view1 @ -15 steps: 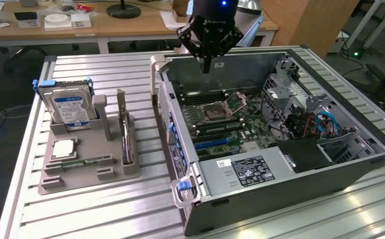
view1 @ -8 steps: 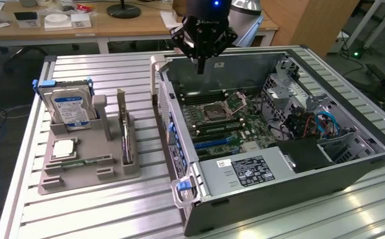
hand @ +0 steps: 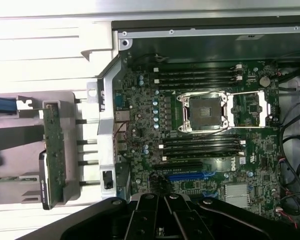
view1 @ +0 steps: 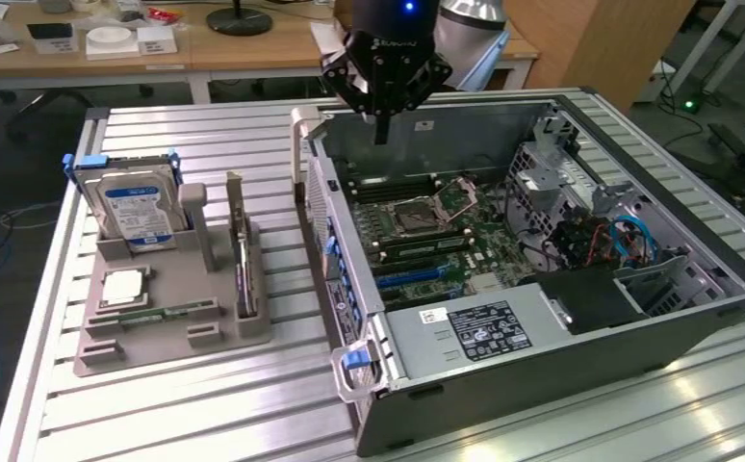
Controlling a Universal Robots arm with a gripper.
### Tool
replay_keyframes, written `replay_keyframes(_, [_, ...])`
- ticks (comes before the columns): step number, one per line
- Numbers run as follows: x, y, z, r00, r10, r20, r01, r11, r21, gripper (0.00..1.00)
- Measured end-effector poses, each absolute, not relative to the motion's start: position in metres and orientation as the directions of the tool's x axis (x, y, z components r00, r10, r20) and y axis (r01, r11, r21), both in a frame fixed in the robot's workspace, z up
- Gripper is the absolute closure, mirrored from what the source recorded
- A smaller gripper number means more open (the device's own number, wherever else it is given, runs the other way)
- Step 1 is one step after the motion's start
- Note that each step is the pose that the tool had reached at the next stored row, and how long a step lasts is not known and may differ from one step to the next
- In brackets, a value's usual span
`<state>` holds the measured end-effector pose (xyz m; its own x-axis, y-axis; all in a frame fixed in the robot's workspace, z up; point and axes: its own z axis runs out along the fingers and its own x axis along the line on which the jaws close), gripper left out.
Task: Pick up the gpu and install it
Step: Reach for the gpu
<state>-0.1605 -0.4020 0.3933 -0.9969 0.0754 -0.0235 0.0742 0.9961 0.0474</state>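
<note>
Pincer: our pincer (view1: 380,135) hangs over the open computer case (view1: 540,385), above its rear edge. Its two fingers are pressed together into one thin point, with nothing between them.
Gpu: the gpu (view1: 242,265) stands on its long edge in a slot of the grey holder (view1: 154,346). It is just outside the case on the exterior view's left, and nothing touches it. In the wrist view we see its green board from the edge, with the black cooler block on one face.
Neighbours in the holder: a hard drive (view1: 138,207) with a blue label stands upright, well to the side of the card. A memory stick (view1: 161,314) stands on its long edge nearer the front.
Case: it lies on its side on the aluminium-slat table (view1: 218,414), with the motherboard (view1: 475,241) facing up. The blue expansion slot (view1: 414,279) looks free, and the processor socket (view1: 430,207) sits open beside it.
Task so far: we judge nothing is done yet, since the card is in its holder and the pincer is empty and well apart from it.
Step in hand: in our judgement, this is the reach for the card.
Doing it well: we would want the jaws parted before they come down over the card's upper edge. They should sit square to its flat faces so the pads close on board and cooler together.
Care: a straight pull along the holder slot should keep the card from binding or tipping the holder.
Risk: a skewed grip could let the thin card twist between the pads.
</note>
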Motion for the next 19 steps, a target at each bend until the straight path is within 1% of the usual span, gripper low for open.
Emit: replay_keyframes(19, [-0.179,-0.404,0.393,-0.997,0.075,-0.023,0.074,0.996,0.047,0.9])
